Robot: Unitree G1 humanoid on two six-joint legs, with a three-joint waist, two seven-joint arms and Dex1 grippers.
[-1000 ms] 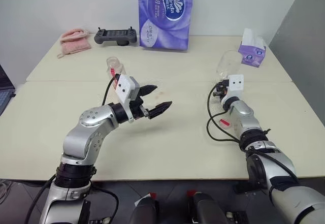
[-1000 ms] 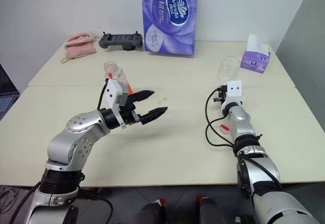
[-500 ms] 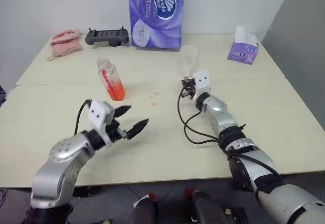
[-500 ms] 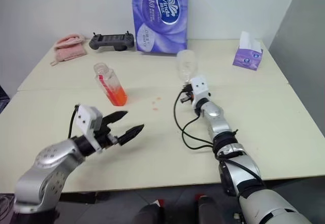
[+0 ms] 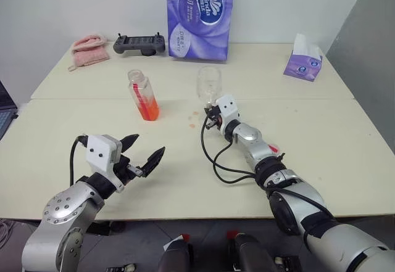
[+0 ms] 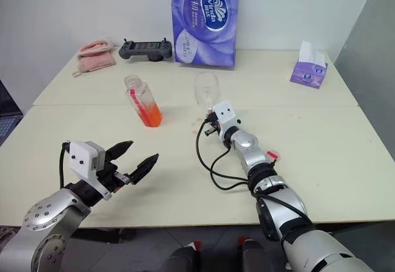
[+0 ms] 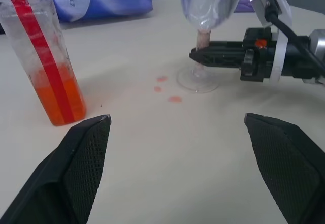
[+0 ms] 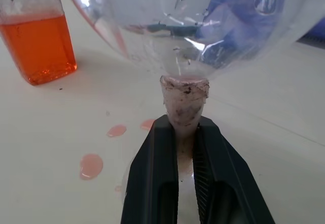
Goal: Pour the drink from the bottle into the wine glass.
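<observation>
2 jaws differed: my right gripper [image 5: 210,113] pinched the fragile wine glass [image 5: 208,84] stem at centre frame; the left gripper [image 5: 143,154] gaped, the light, slippery bottle [image 5: 142,95] upper left, best grasped mid-body.

One bottle [image 5: 142,95] — one wine glass [image 5: 208,83] — two tissue packs [image 5: 200,14].

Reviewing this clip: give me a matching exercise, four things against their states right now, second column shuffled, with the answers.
1. bottle
2. wine glass
3. left gripper
4. right gripper

a. shut on a stem
b. open, holding nothing
c. uncapped, orange liquid in the lower part
d. upright on the table, bowl empty

Pairs: 1-c, 2-d, 3-b, 4-a
</observation>
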